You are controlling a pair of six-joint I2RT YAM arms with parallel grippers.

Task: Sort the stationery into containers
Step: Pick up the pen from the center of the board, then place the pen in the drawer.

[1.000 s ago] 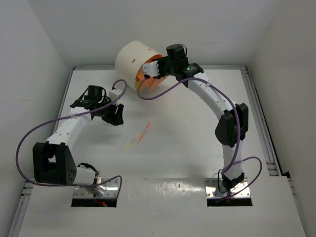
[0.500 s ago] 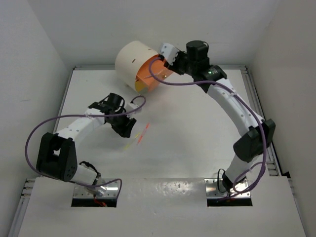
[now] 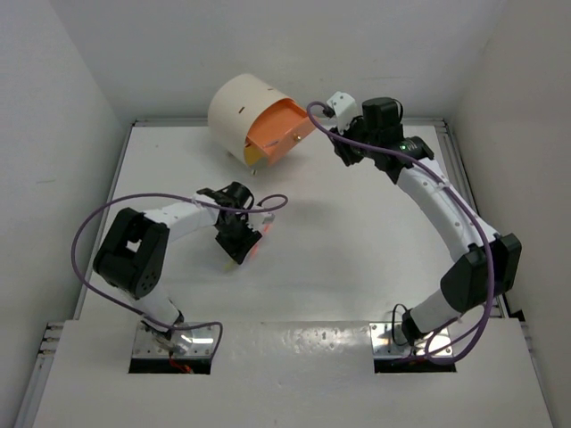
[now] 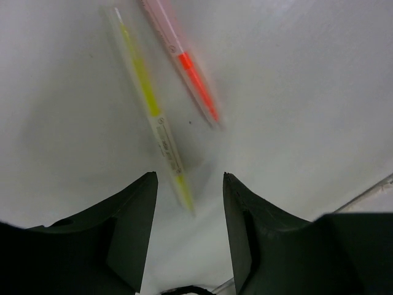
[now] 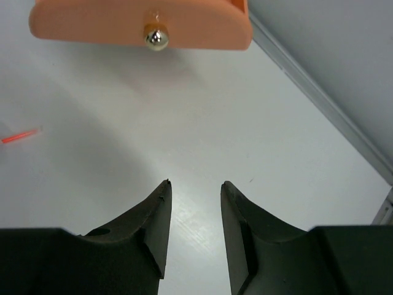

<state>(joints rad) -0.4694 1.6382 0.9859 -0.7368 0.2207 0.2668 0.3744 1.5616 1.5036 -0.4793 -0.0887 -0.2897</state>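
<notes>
Bright, even overhead light gives soft shadows and a glossy glare patch on the table (image 3: 294, 343) at lower centre of the top view, while in the left wrist view the pink pen (image 4: 190, 74) at upper centre is smeared with blur and the left gripper (image 4: 188, 178) at the bottom is near-black, without detail.

You have two thin pens on the table (image 3: 357, 259): one yellow pen (image 4: 150, 107) and one pink-red pen (image 4: 191, 72). You see one cream round cabinet (image 3: 234, 105), one orange drawer (image 3: 278, 129) and two metal knobs (image 5: 156, 38). Two arms show, the left arm (image 3: 178, 214) and the right arm (image 3: 437, 192), with two grippers: the left gripper (image 4: 187, 184) and the right gripper (image 5: 194, 187).
</notes>
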